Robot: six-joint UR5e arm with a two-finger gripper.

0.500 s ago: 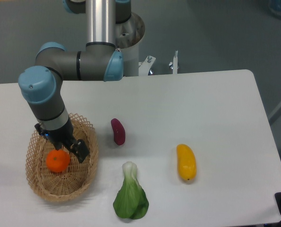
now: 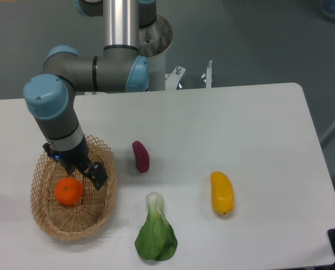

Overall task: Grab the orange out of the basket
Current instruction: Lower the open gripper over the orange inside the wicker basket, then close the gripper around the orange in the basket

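white table (image 2: 251, 129); grey floor (image 2: 251, 39)

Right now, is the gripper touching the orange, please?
No: the gripper hangs higher than the orange, with a gap between them.

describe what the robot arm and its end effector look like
The arm has grey tubular links, light-blue rounded joint caps and a shiny silver upright tube. Its end effector is small, black and blocky, with a blue glint near the wrist. No cables or markings are discernible.

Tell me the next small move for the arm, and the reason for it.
Probably shift the gripper slightly left and down over the orange. The orange lies in the basket, and the gripper hangs just to its upper right, with nothing visibly held. The jaws are open.
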